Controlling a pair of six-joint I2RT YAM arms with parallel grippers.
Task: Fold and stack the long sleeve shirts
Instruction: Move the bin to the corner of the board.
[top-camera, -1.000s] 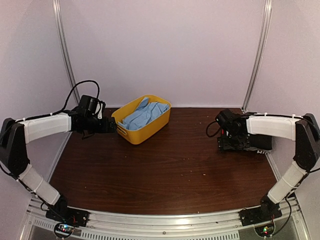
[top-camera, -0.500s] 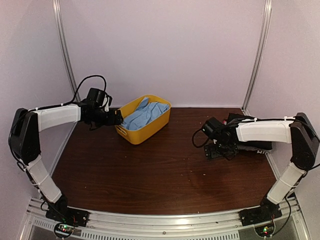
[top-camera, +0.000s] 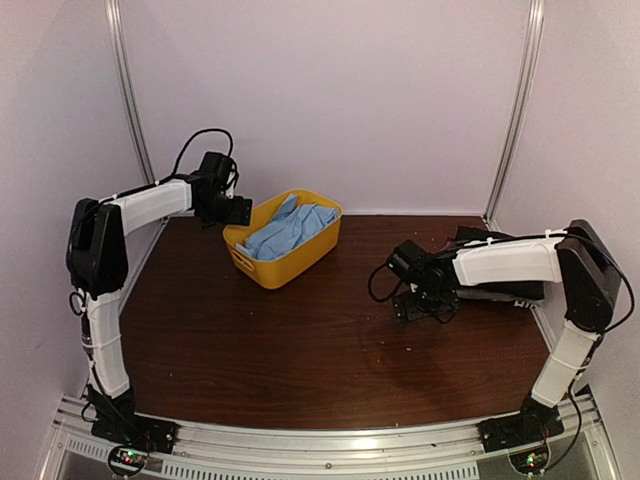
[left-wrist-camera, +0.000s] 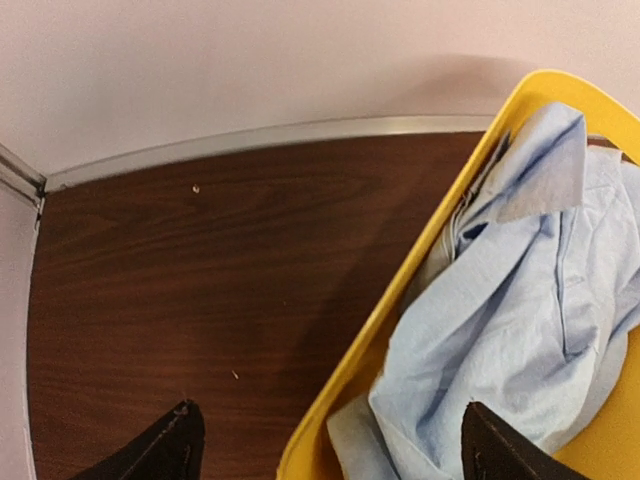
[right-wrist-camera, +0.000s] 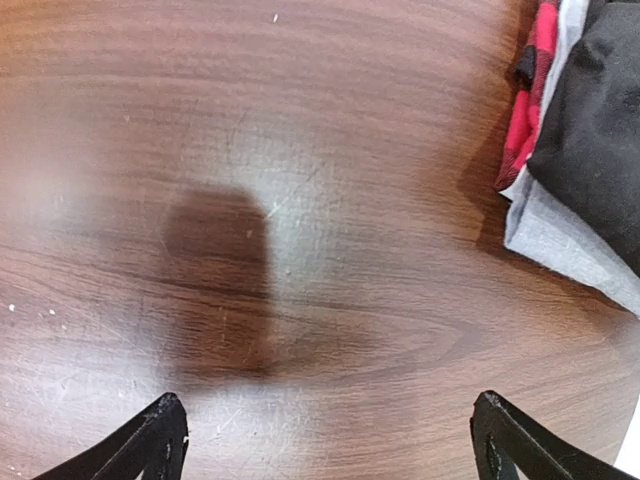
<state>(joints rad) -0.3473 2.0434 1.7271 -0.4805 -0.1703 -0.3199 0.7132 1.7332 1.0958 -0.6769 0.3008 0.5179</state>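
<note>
Jaws of the left gripper (left-wrist-camera: 327, 425) stand wide apart with nothing between them, over the yellow bin's (left-wrist-camera: 398, 300) rim; the crumpled light blue shirt (left-wrist-camera: 500, 330) lies in the bin just ahead, toward its right finger. The right gripper (right-wrist-camera: 325, 415) is likewise spread over the wooden table (right-wrist-camera: 300, 120), holding nothing. The black shirt (right-wrist-camera: 600, 130) lies on the pale grey one (right-wrist-camera: 560, 240) ahead to its right, a red-and-black checked cloth (right-wrist-camera: 532, 90) at their edge.

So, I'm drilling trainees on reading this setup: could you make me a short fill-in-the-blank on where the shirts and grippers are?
1. The left gripper hovers over the rim of the yellow bin, jaws ____.
2. The light blue shirt lies crumpled in that bin, not yet ____.
3. The right gripper, beside the black shirt lying on the grey shirt, holds ____.

Missing words: open; folded; nothing.
</note>
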